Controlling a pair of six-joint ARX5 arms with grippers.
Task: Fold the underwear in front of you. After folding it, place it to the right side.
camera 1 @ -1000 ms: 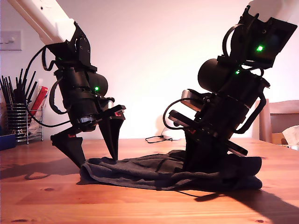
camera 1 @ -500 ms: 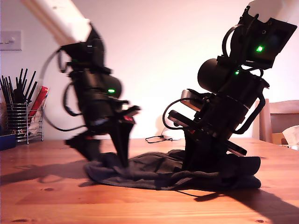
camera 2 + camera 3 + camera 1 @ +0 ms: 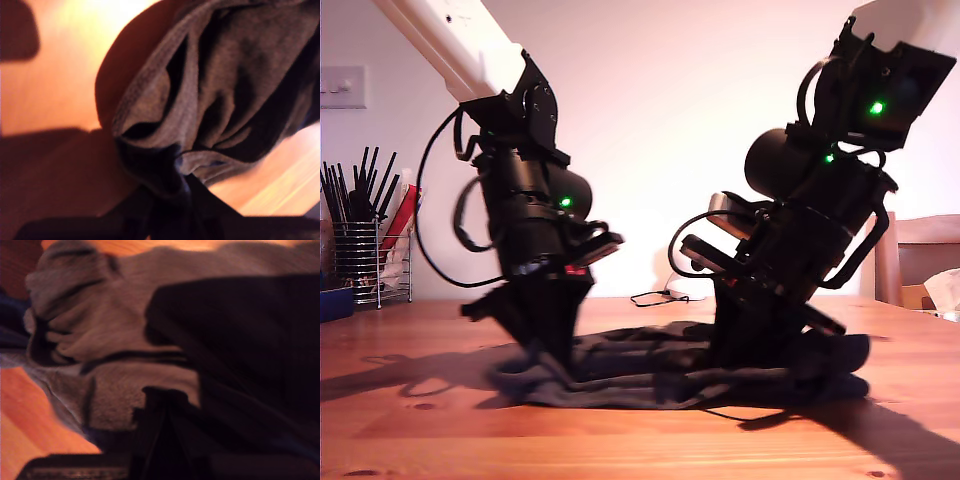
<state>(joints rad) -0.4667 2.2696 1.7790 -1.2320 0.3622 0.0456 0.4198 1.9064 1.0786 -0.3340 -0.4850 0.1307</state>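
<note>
The underwear (image 3: 650,365) lies wrinkled on the wooden table (image 3: 420,430), in the middle of the exterior view. Both arms are down on it. My first end effector (image 3: 172,175) pinches a bunched edge of the cloth. My second end effector (image 3: 160,405) is at the cloth too, but it is too blurry to tell if it grips.

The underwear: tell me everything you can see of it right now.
The underwear is a dark charcoal, soft knit cloth, limp and wrinkled, lying low and bunched on the wooden table, spread between both arms. Toward the exterior view's left an arm presses down on its edge; toward the right the other arm stands on it. In the first wrist view its folds gather at my first gripper, which looks pinched on the cloth. My second gripper sits on the fabric; its grip is unclear.
</note>
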